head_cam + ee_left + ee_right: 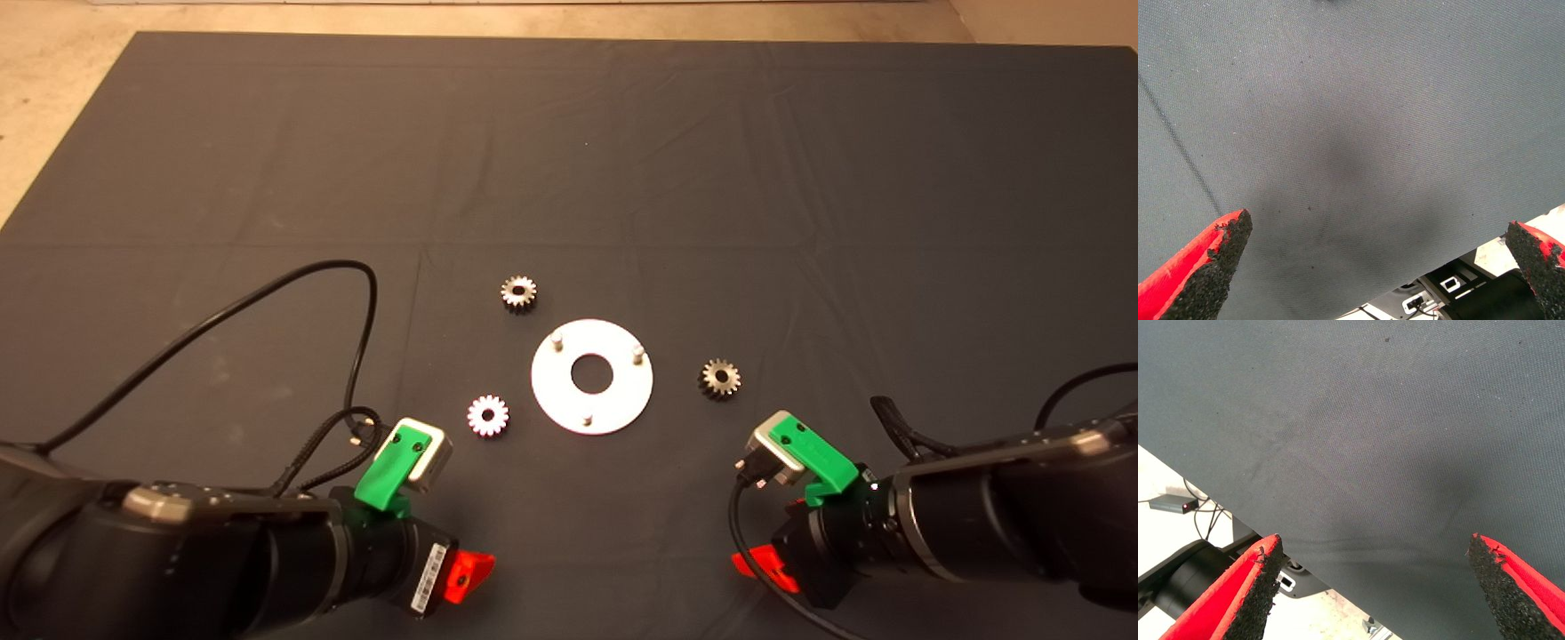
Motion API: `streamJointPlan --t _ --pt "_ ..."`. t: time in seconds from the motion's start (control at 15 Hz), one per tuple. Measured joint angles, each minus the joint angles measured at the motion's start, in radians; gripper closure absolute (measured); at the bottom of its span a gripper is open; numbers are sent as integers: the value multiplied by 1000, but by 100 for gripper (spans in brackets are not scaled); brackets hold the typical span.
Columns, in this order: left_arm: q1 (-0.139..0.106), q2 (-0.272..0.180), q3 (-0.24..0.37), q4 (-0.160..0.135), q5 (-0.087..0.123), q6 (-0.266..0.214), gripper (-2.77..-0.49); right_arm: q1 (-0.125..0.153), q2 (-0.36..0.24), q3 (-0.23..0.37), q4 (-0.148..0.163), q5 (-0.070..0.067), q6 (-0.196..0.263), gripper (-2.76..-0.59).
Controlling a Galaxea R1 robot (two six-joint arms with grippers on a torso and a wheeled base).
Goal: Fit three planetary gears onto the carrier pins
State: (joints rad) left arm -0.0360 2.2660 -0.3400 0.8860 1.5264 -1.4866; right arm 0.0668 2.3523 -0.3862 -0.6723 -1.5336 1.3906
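A shiny round metal disc (613,400) with a centre hole lies mid-mat; three short carrier pins stand on it: (556,341), (637,355), (587,419). All pins are bare. Three small planetary gears lie flat on the mat around it: one beyond the disc (518,292), one to its left (488,415), one to its right (720,379). My left gripper (466,573) waits at the lower left, open and empty. My right gripper (763,567) waits at the lower right, open and empty. Both wrist views show only bare mat between the fingers (1201,267) (1238,593).
A black cable (267,293) loops over the mat left of the gears. The dark mat (569,160) stretches far beyond the disc. The mat's near edge and the floor below it (1165,487) show in both wrist views.
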Motion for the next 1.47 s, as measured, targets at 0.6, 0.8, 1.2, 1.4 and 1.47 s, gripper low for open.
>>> streamJointPlan --t 0.6,0.8,1.2,1.4,1.47 --pt "0 2 0 0 0 0 -276 8 -12 0 1 0 -16 -206" --pt "0 6 0 0 0 0 -276 28 -16 0 4 0 -77 -206" --pt "0 20 0 0 0 0 -276 133 -44 -54 7 1 -143 -206" --pt "0 25 0 0 0 0 -276 145 -53 -96 7 0 -168 -206" --pt "0 25 0 0 0 0 -276 148 -53 -107 7 1 -173 -206"
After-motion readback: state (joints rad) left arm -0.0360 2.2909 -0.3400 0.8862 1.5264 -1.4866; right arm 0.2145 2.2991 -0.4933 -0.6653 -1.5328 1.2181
